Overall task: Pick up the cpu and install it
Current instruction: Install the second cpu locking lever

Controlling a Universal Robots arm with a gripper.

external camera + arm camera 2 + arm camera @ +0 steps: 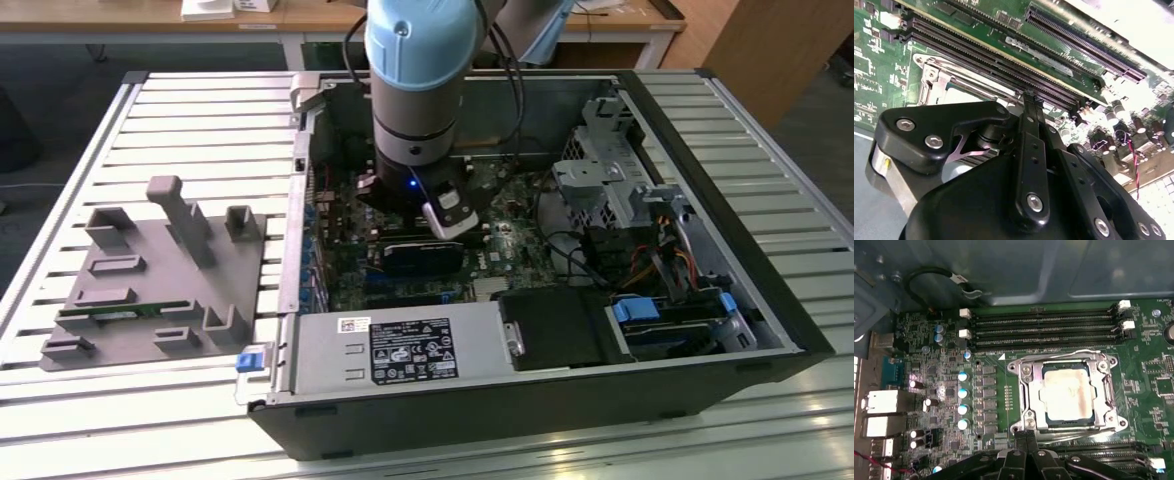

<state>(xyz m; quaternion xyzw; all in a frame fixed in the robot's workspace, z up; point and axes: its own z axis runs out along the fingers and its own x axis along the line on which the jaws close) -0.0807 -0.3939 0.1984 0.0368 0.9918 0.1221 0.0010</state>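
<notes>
The cpu (1066,392), a square chip with a shiny, smudged metal top, lies flat in the socket on the green motherboard (934,385). The socket's metal frame (1026,390) sits around it. My gripper (1026,436) hovers just beside the socket's edge, its two black fingers pressed together with nothing between them. In the second wrist view the gripper (1029,100) points at the socket, and a pale part of the cpu (965,95) shows past the fingers. In the exterior view the arm (416,90) reaches down into the open computer case (534,250).
Empty memory slots (1044,327) run along one side of the socket, with more slots (1094,447) on the other. A grey tray (147,270) holding a green memory stick (127,312) sits at the exterior view's left. Power supply (394,350), drive cages and cables crowd the case.
</notes>
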